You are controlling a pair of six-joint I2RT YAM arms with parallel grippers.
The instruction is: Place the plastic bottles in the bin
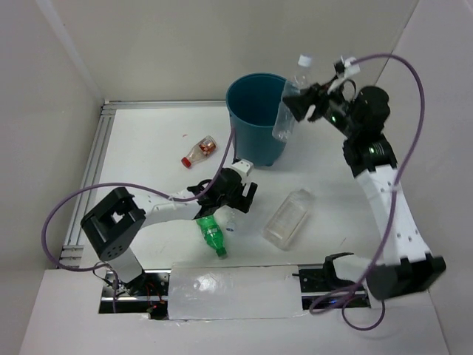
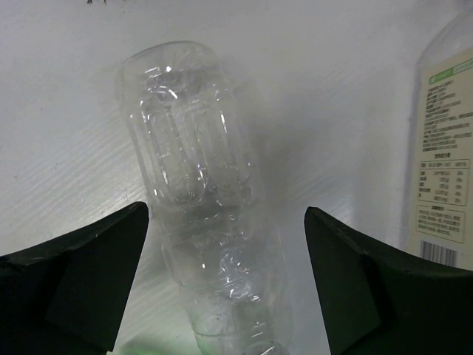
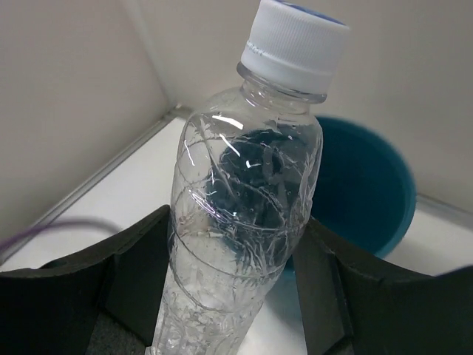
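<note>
The teal bin [image 1: 255, 118] stands at the back middle. My right gripper [image 1: 297, 103] is shut on a slim clear bottle [image 1: 287, 103] with a white cap, held upright at the bin's right rim. The right wrist view shows this bottle [image 3: 244, 214] between the fingers, with the bin [image 3: 362, 192] behind it. My left gripper [image 1: 235, 198] is open, low over the table. Its jaws stand on either side of a second slim clear bottle [image 2: 207, 214], lying down. A green bottle [image 1: 212, 235], a squarish clear bottle [image 1: 288, 216] and a red-orange-labelled bottle [image 1: 199, 151] lie on the table.
White walls close in the table on the left, back and right. A metal rail [image 1: 92, 177] runs along the left edge. The squarish bottle's label [image 2: 443, 148] shows at the right of the left wrist view. Purple cables hang from both arms.
</note>
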